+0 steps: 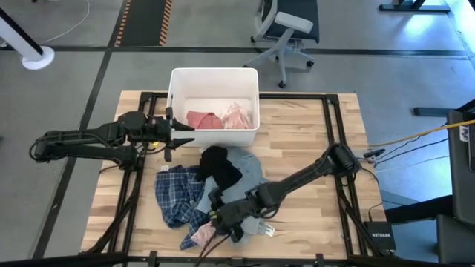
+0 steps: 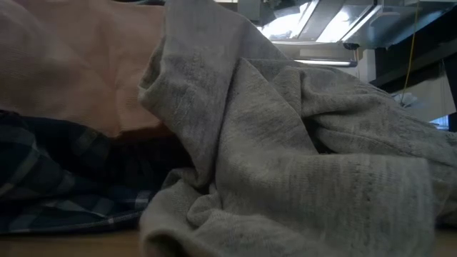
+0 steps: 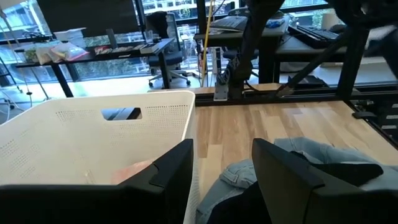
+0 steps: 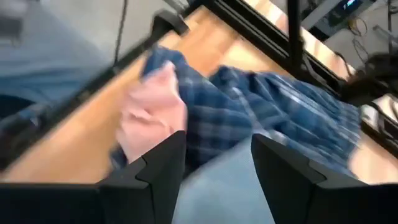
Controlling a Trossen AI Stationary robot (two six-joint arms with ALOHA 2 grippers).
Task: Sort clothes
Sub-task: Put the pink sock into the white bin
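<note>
The clothes lie in a heap near the table's front middle: a blue-white plaid shirt [image 1: 178,194], a black piece [image 1: 220,166], a grey-blue piece [image 1: 251,172] and a small pink piece [image 1: 202,236]. My right gripper [image 1: 215,216] is open low over the heap's near end. In its wrist view [image 4: 217,140] the fingers stand over grey-blue cloth [image 4: 217,190], with the pink piece [image 4: 152,118] and the plaid shirt [image 4: 280,118] beyond. My left gripper [image 1: 180,137] is open and empty at the near left corner of the white bin [image 1: 177,81].
The bin holds a red piece [image 1: 202,119] and a pale pink piece [image 1: 237,116]. In the left wrist view the bin's wall [image 3: 93,137] is beside the left gripper [image 3: 221,146]. Grey cloth [image 2: 307,164] fills the middle and right of the low view. Bare wood [image 1: 312,133] lies right of the bin.
</note>
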